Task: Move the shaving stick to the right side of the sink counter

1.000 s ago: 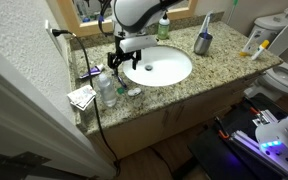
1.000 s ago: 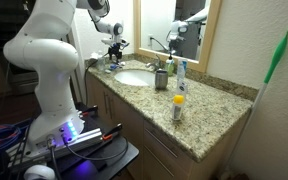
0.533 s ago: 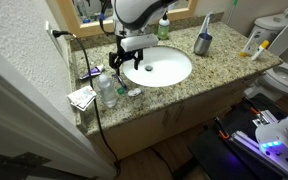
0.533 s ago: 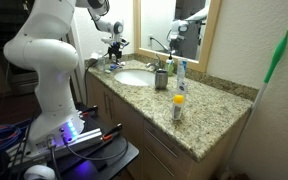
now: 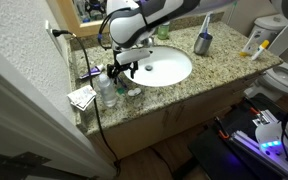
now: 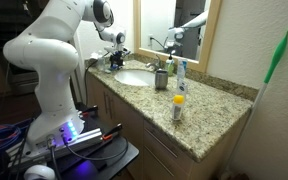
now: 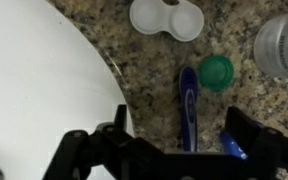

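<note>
Granite sink counter (image 7: 149,70): jaws spread wide, gripping nothing, straddling blue shaving stick (image 7: 188,100) beside basin (image 7: 34,80).

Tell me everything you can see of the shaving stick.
In the wrist view the shaving stick is slim, glossy blue and plastic-looking. It lies flat on the speckled counter beside the white basin, between the open gripper's fingers, untouched. A green cap sits close by its far end; its near end is hidden by the gripper.
</note>
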Robot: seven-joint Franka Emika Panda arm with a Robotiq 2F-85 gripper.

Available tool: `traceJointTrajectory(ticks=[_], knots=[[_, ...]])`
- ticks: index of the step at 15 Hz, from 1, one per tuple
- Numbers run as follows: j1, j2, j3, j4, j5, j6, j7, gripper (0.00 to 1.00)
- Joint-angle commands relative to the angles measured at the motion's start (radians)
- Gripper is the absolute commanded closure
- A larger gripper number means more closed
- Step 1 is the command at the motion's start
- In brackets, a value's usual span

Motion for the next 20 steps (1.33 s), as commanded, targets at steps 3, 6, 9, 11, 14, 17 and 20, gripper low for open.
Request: traceJointTrajectory(ticks=[3, 6, 9, 11, 14, 17, 20], knots=[[0.010, 0.034, -0.015, 0.036, -0.005, -0.012, 0.016, 0.26], [0.007, 0.038, -0.021, 0.037, -0.010, -0.019, 0.018, 0.48], [0.007, 0.036, -0.035, 0.040, -0.021, -0.035, 0.022, 0.68], [0.007, 0.034, -0.039, 0.045, -0.026, -0.046, 0.022, 0.81], [0.008, 0.032, -0.043, 0.050, -0.032, -0.053, 0.023, 0.99], [0.002, 0.022, -0.038, 0.040, -0.026, -0.049, 0.012, 0.96], [-0.003, 0.023, -0.030, 0.041, -0.016, -0.048, 0.004, 0.96]])
